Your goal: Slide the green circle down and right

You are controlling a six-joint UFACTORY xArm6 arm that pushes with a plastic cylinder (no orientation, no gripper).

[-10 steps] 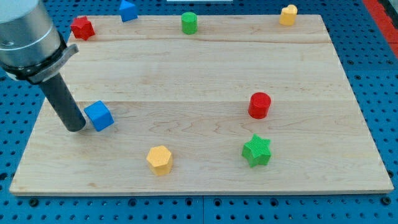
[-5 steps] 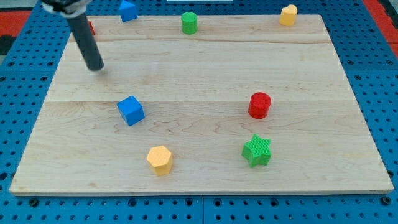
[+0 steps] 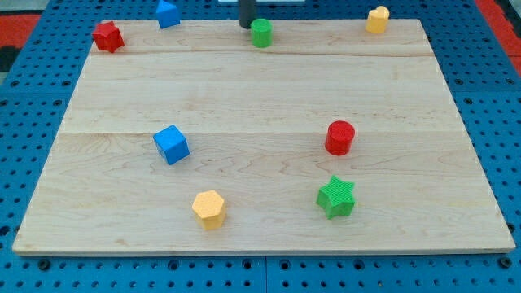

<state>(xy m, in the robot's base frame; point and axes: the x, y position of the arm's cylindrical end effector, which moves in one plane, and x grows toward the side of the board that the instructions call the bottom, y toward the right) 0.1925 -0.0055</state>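
The green circle point(image 3: 261, 33), a short green cylinder, stands near the top edge of the wooden board point(image 3: 260, 89), a little left of the middle. My tip point(image 3: 245, 25) is at the view's top, touching the green circle's upper left side. Only the rod's lowest part shows; the rest is cut off by the frame's top edge.
A red block point(image 3: 107, 37) and a blue block point(image 3: 168, 14) sit at the top left, a yellow block point(image 3: 377, 19) at the top right. A blue cube point(image 3: 171, 145), a yellow hexagon point(image 3: 209, 209), a green star point(image 3: 336, 197) and a red cylinder point(image 3: 340, 137) lie lower down.
My tip left the blue cube after pushing it right, swept up across the board's left part, and reached the green circle, which has shifted slightly right and down.
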